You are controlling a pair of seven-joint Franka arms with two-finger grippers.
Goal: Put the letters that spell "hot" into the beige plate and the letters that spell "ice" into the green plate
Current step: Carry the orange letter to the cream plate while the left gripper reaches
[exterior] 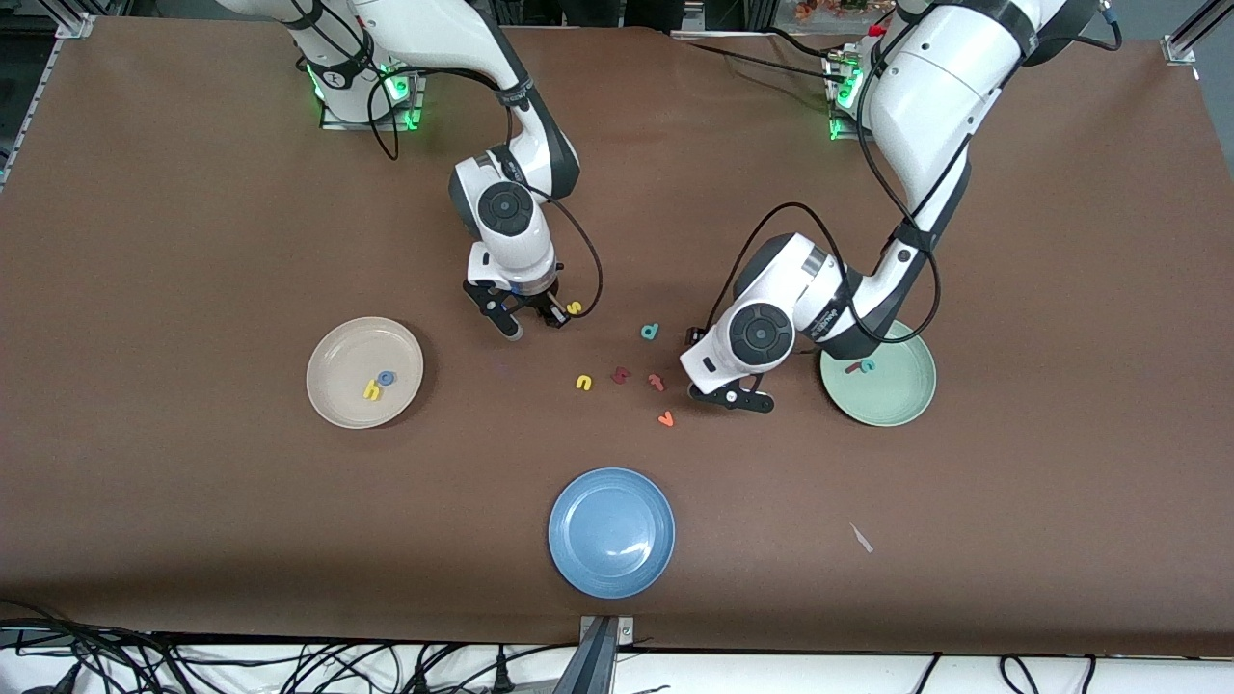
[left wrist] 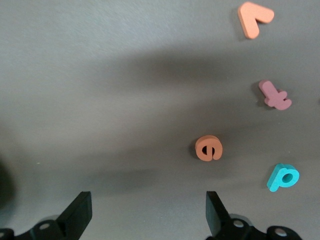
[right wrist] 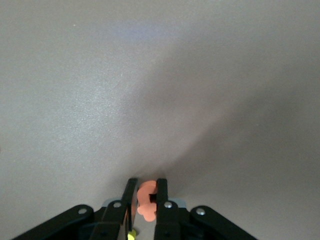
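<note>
Right gripper [right wrist: 145, 200] is up over bare bench [exterior: 193, 241], between the beige plate and the middle of the bench, and its jaws are clenched on a small orange letter [right wrist: 146, 199]; the wrist view shows the foam pinched upright between the two black fingers [right wrist: 161, 192]. It is hard to tell which letter, as the shape is half hidden in the grip. A yellow "s" [exterior: 575, 308] lies on the bench just beside those jaws.

Over to the left gripper [left wrist: 145, 210]: jaws spread wide, nothing between them, low over the bench beside the green plate [exterior: 906, 400]. Just ahead of the open jaws in the left wrist view sits the orange "e" [left wrist: 209, 148], flat on the bench, closer to one finger than the other and touching neither. Past it lie a teal "d" [left wrist: 283, 176], a pinkish-red letter [left wrist: 274, 95] and an orange "v" [left wrist: 254, 18], all apart from one another.

In the beige plate, the yellow "h" [exterior: 372, 390] and the blue "o" [exterior: 387, 378] sit just beside each other. In the green plate, the teal "c" [exterior: 868, 365] and the dark red "i" [exterior: 853, 367] lie almost touching, near the middle, just clear of the left arm. A yellow "n" [exterior: 583, 383] rests on the bench, and a blue plate [exterior: 611, 532] sits nearest the front camera.
</note>
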